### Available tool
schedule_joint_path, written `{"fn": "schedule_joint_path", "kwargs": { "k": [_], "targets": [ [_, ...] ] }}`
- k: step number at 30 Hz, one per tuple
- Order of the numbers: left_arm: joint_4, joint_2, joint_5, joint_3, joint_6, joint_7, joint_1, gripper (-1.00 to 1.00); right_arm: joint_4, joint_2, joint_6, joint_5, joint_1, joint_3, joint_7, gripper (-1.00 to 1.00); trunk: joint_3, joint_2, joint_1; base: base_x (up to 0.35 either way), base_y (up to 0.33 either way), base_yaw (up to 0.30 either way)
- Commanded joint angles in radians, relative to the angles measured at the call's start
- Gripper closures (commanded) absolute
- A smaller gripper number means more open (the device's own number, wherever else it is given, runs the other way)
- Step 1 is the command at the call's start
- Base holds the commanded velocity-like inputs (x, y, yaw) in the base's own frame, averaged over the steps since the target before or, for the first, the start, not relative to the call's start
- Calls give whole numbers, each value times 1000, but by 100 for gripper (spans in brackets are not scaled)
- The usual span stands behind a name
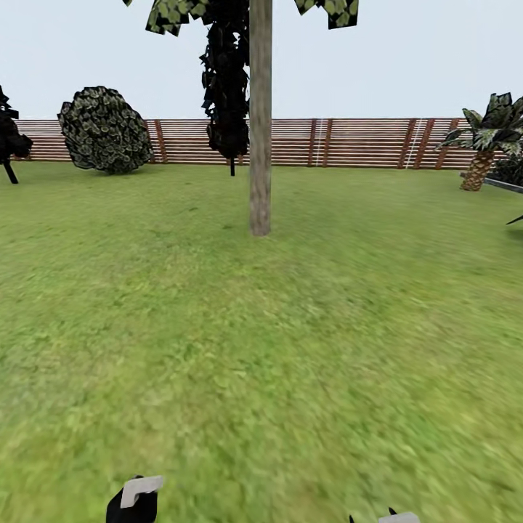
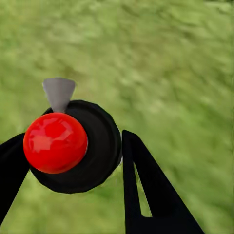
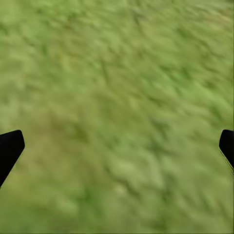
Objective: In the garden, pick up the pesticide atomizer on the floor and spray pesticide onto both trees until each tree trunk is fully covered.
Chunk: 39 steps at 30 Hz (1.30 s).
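In the left wrist view the pesticide atomizer (image 2: 92, 146) is a dark round bottle with a glossy red top (image 2: 55, 142) and a grey nozzle (image 2: 59, 92). My left gripper (image 2: 73, 139) is shut on it, one black finger (image 2: 146, 190) on each side, above the grass. In the head view the atomizer (image 1: 134, 500) peeks in at the bottom edge. One tree stands ahead on the lawn, its pale grey-brown trunk (image 1: 260, 145) upright, with patchy leaves (image 1: 171, 14) at the top. My right gripper (image 3: 117, 151) hangs open over the grass, holding nothing.
Green lawn (image 1: 290, 327) stretches from me to the trunk. A brown slat fence (image 1: 356, 142) runs along the back. A round dark bush (image 1: 104, 131) stands at the left, a black cone-shaped tree (image 1: 226, 87) behind the trunk, and a palm-like plant (image 1: 485, 142) at the right.
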Motion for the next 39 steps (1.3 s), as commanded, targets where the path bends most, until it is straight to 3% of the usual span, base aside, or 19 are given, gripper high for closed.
{"fn": "schedule_joint_path", "kwargs": {
  "k": [1, 39],
  "targets": [
    [0, 0, 0, 0, 0, -1, 0, 100, 0, 0, 0, 0, 0, 0, 0, -100, 0, 0, 0, 338, 0, 0],
    [0, 0, 0, -1, 0, -1, 0, 100, 0, 0, 0, 0, 0, 0, 0, -100, 0, 0, 0, 338, 0, 0]
  ]
}}
